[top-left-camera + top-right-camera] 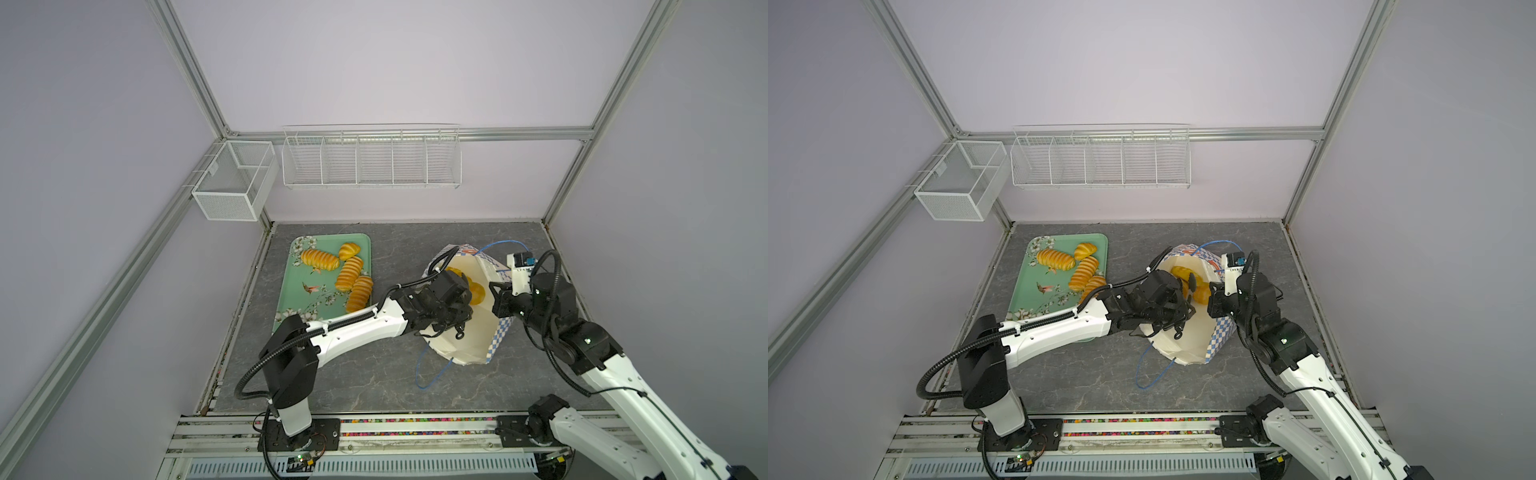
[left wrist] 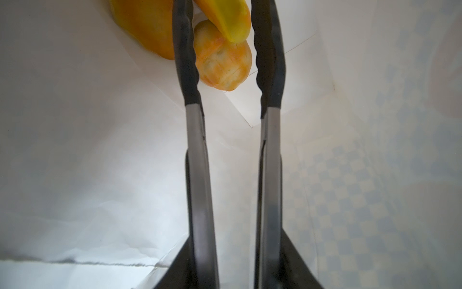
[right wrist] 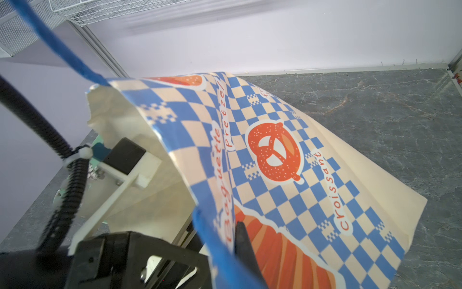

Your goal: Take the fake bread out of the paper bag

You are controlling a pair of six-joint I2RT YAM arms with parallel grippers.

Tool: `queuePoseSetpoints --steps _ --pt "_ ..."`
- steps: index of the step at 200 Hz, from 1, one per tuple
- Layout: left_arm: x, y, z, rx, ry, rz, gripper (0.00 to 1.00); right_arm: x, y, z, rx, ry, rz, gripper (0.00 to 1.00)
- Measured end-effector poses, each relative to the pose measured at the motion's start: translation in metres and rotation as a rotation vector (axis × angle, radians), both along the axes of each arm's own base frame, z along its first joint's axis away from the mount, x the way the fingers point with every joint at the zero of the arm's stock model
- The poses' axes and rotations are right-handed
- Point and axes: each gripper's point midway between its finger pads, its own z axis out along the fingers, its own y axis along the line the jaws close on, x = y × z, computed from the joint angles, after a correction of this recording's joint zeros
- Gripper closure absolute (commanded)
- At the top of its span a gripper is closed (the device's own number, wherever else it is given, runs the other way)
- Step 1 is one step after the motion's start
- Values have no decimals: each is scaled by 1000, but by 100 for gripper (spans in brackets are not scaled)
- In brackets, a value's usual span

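The paper bag [image 1: 465,345] [image 1: 1183,345] lies tilted on the table with its mouth facing up and forward. Fake bread [image 1: 476,291] [image 1: 1183,274] shows deep inside it. My left gripper [image 1: 453,316] [image 2: 225,265] is shut on a pair of tongs [image 2: 197,162] that reach into the bag. A round bun [image 2: 222,62] sits between the tong tips, touching one tip, with a gap to the other. My right gripper [image 1: 498,291] [image 3: 235,246] is shut on the bag's checked rim [image 3: 275,150]. Several more loaves [image 1: 320,258] lie on the green tray [image 1: 299,299].
A blue cord handle [image 1: 428,374] loops onto the table in front of the bag; another [image 3: 57,47] hangs near the right wrist. A mesh box [image 1: 232,183] hangs on the left wall and a wire rack [image 1: 370,160] on the back wall.
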Motion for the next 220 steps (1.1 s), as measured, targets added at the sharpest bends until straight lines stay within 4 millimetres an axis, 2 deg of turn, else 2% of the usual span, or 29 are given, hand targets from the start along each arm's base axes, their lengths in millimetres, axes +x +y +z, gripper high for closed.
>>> queuePoseSetpoints --steps 21,37,54,69,92,124,161,220 --pt "-10 3 16 5 -46 -3 59 3 1 0 -1 1 -1 93" --pt "-20 -2 27 2 -75 -12 59 4 1 0 -3 0 -4 93" --pt "-28 -9 32 -16 -80 -13 58 4 1 1 -3 -2 -6 93" --pt "-26 -12 32 -35 -71 5 58 5 1 1 -3 -2 -6 93" --pt "-14 -17 26 -68 -49 52 56 5 1 0 -4 0 -6 93" --pt "5 -26 5 -91 2 111 56 5 1 0 -4 0 -5 93" --pt "18 -32 -11 -110 49 135 55 5 2 0 -4 1 -5 93" --pt "29 -34 -15 -141 92 142 55 8 5 -4 -6 17 5 93"
